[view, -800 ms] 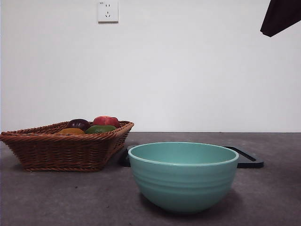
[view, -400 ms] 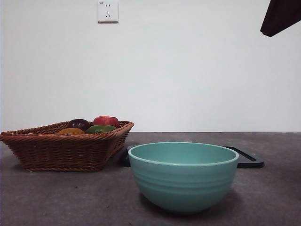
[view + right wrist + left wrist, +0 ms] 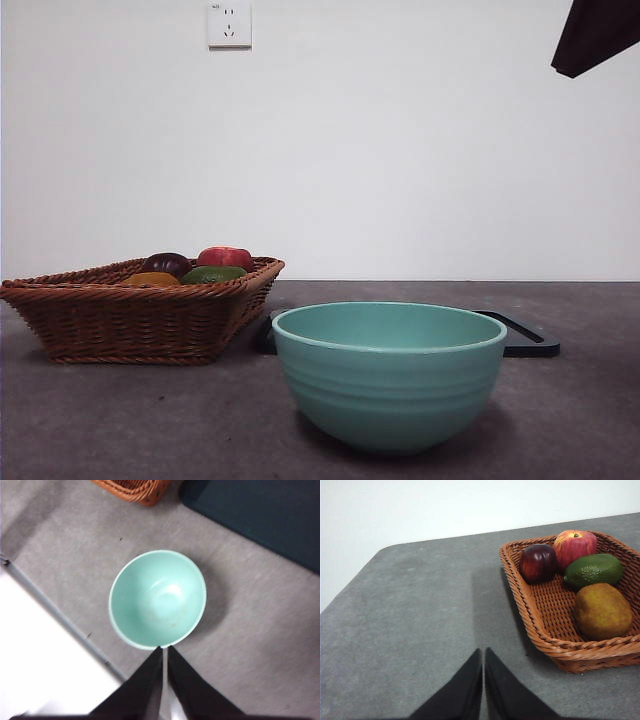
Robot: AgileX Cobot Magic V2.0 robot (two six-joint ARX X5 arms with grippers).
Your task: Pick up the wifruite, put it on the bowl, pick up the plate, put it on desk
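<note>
The wicker basket (image 3: 140,315) stands at left, holding the wifruite (image 3: 603,611) beside a green fruit (image 3: 593,569), a dark purple fruit (image 3: 538,562) and a red apple (image 3: 575,545). The left gripper (image 3: 483,652), jaws closed and empty, hangs above the desk (image 3: 420,625) beside the basket. Risk: crowded fruit invites a wrong pick or a nudged neighbour. The bowl (image 3: 390,373) stands empty mid-table, a dark tray (image 3: 525,335) behind it. The right gripper (image 3: 164,650), jaws closed, hangs high above the bowl.

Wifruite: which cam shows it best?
Left wrist view: the wifruite lies fully visible in the basket, beside the green fruit. Front view shows only its orange top over the rim. Right wrist view misses it.
</note>
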